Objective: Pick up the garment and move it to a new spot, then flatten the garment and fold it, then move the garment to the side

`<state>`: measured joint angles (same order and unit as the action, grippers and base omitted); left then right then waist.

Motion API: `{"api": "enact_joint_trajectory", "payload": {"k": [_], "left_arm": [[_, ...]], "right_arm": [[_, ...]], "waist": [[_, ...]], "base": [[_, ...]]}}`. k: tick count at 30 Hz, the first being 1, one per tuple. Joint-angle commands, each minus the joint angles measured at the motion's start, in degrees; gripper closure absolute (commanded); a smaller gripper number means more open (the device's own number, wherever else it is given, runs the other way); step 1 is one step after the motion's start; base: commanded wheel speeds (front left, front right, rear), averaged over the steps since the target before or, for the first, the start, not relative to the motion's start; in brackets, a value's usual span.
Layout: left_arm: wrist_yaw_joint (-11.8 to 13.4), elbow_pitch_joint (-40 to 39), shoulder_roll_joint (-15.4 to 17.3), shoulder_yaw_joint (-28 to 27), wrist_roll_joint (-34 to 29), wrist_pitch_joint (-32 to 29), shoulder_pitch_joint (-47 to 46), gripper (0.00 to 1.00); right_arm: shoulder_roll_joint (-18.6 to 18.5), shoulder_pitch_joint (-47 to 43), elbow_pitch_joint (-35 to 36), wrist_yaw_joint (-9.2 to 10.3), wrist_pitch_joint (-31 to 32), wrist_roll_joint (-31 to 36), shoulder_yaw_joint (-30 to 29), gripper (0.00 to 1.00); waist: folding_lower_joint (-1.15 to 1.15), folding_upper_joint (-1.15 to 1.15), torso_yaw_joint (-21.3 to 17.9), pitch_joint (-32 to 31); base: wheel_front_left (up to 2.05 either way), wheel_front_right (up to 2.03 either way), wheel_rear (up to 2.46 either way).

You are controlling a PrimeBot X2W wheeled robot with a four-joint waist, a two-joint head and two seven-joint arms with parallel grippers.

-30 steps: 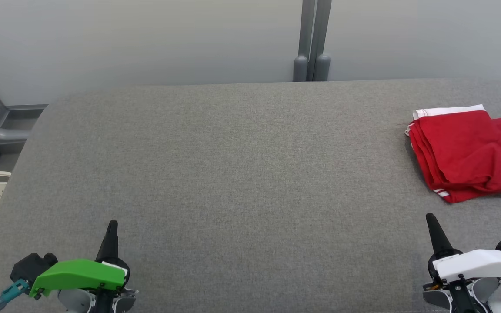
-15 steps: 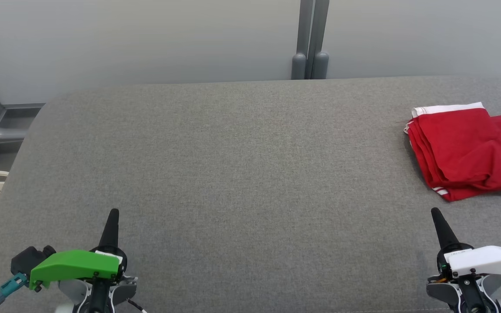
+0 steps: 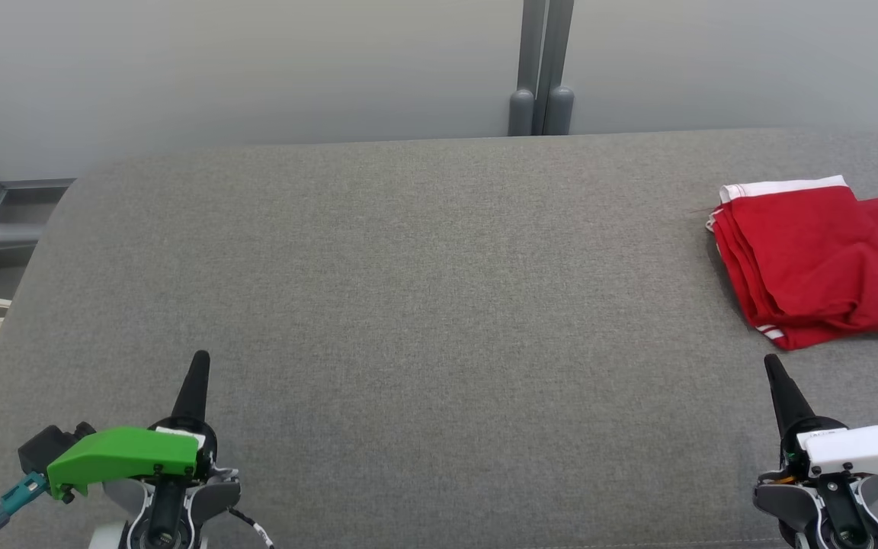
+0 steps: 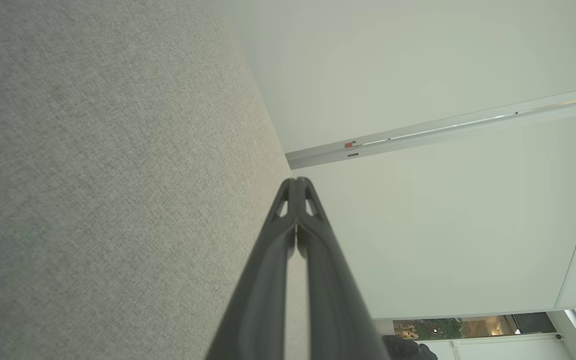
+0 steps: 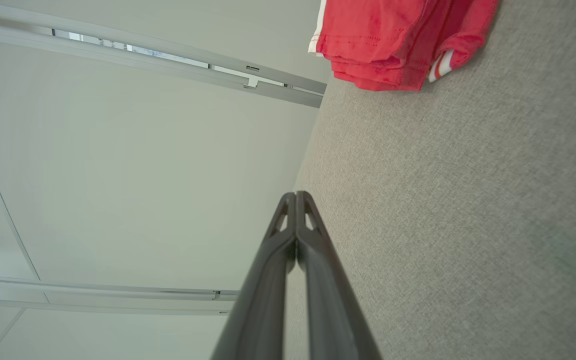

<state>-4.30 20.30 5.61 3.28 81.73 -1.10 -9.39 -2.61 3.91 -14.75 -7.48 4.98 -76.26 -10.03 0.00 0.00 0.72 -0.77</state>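
Coarse grey woven cloth surface under both jaws, soft matt red cloth garment with white trim ahead of the right gripper, matt dark plastic fingers, smooth green plastic cover behind the left gripper

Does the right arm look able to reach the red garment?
Probably yes: the red garment lies just ahead of the right gripper, only bare grey surface between; its fingers are shut.

Folded red garment, far right
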Motion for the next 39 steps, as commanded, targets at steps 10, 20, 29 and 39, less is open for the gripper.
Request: {"api": "enact_joint_trajectory", "payload": {"k": [10,20,29,39], "left_arm": [[-1.3,0.1,-0.8,-1.4,3.6,-1.3,-2.5,1.0],[-2.0,0.5,-1.6,-2.4,6.6,-2.3,-3.4,1.0],[-2.8,0.8,-2.2,-3.1,9.1,-3.1,-4.0,1.0],[-3.5,1.1,-2.9,-4.0,11.5,-3.9,-4.8,1.0]], "right_arm": [[-0.3,1.5,0.7,-0.02,1.1,-4.9,-1.0,1.0],[-0.4,1.8,0.8,-0.02,1.9,-8.9,-1.8,1.0],[-0.4,2.2,0.9,-0.02,2.5,-12.2,-2.4,1.0],[-0.4,2.5,1.0,-0.02,3.2,-15.7,-3.0,1.0]], "waist": [[0.0,0.0,-0.2,0.3],[0.0,0.0,-0.4,0.5],[0.0,0.0,-0.6,0.8],[0.0,0.0,-0.7,1.0]], "base": [[0.0,0.0,0.0],[0.0,0.0,0.0],[0.0,0.0,0.0],[0.0,0.0,0.0]]}}
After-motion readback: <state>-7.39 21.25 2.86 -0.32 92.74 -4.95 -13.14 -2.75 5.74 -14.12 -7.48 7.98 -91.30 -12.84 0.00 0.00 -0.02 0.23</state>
